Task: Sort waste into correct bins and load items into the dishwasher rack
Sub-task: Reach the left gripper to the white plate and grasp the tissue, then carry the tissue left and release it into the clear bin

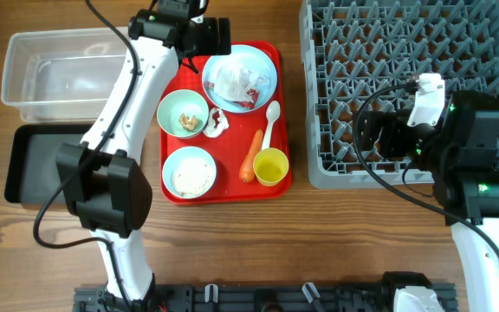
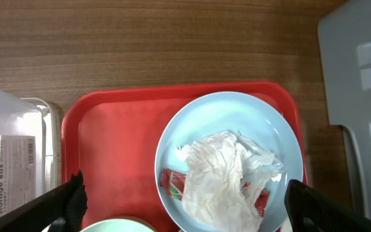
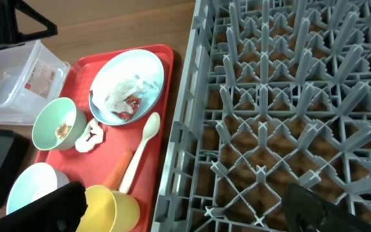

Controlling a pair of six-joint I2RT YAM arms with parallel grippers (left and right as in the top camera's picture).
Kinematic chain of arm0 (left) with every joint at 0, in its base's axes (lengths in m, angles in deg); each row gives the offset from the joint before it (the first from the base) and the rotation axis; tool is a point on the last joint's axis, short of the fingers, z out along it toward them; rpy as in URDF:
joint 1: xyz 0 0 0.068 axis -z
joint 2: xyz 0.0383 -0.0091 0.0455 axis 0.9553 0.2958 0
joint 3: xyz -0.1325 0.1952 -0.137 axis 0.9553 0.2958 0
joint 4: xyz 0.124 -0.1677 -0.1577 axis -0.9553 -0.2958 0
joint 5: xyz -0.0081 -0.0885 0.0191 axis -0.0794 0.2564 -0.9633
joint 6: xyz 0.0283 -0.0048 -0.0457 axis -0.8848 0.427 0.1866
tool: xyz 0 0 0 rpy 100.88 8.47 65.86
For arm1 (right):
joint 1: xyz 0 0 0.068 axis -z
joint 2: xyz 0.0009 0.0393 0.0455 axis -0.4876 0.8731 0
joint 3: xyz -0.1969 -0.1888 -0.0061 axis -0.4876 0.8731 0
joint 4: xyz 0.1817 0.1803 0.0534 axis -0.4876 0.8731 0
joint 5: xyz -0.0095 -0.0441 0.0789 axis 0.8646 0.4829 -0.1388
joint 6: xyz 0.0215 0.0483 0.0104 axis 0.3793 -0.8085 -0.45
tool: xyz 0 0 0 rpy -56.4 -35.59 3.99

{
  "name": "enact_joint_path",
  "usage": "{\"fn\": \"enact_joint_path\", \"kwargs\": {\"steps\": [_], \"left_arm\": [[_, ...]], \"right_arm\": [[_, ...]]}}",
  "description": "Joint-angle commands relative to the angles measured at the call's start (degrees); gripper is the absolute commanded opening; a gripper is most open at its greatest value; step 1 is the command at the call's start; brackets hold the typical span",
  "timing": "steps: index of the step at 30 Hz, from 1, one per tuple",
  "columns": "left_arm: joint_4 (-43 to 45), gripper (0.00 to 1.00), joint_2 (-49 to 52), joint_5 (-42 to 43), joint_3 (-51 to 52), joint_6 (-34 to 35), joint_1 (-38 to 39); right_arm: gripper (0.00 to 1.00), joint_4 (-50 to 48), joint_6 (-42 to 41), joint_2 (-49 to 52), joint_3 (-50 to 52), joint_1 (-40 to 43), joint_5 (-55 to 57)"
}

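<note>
While my left gripper (image 2: 184, 190) and right gripper (image 3: 185, 193) gape empty, the left above crumpled tissue (image 2: 221, 174) at 1 o'clock on the red tray (image 2: 114, 129), I judge tissue pickup next: descend, pinch.

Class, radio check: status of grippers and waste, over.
Left gripper open above tissue on plate. Right gripper open over rack. Carrot, wrapper unsorted on red tray. Nothing blocking tissue.

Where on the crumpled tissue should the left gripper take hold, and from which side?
Probably the bunched-up middle of the tissue, straight down from above. It lies loose in the plate, whose raised rim blocks a sideways approach. The left gripper hangs open over it. Pinch high: the red wrapper is tucked under its edge.
</note>
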Motion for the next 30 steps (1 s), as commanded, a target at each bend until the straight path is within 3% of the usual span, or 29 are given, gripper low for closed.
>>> {"fn": "enact_joint_path", "kwargs": {"steps": [1, 8, 11, 14, 28, 30], "left_arm": [[0.9, 1.0, 3.7, -0.7, -0.9, -0.7, 0.0], [1.2, 1.0, 7.2, 0.4, -0.9, -1.0, 0.0], [2.0, 1.0, 8.3, 6.2, -0.8, -6.6, 0.4], [2.4, 1.0, 10.5, 6.3, -0.8, -11.4, 2.0], [3.3, 0.99, 18.5, 5.0, -0.8, -17.4, 6.6], [3.3, 0.92, 19.5, 5.0, -0.8, -17.4, 6.5]], "right_arm": [[1.0, -0.1, -0.8, 0.3, -1.1, -0.2, -0.5], [1.0, -0.1, -0.8, 0.3, -1.1, -0.2, -0.5], [1.0, -0.2, -0.8, 0.3, -1.1, -0.2, -0.5], [1.0, -0.1, -0.8, 0.3, -1.1, -0.2, -0.5], [1.0, 0.3, -2.3, 0.3, -1.1, -0.2, -0.5], [1.0, 0.3, -2.3, 0.3, -1.1, -0.2, -0.5]]}}
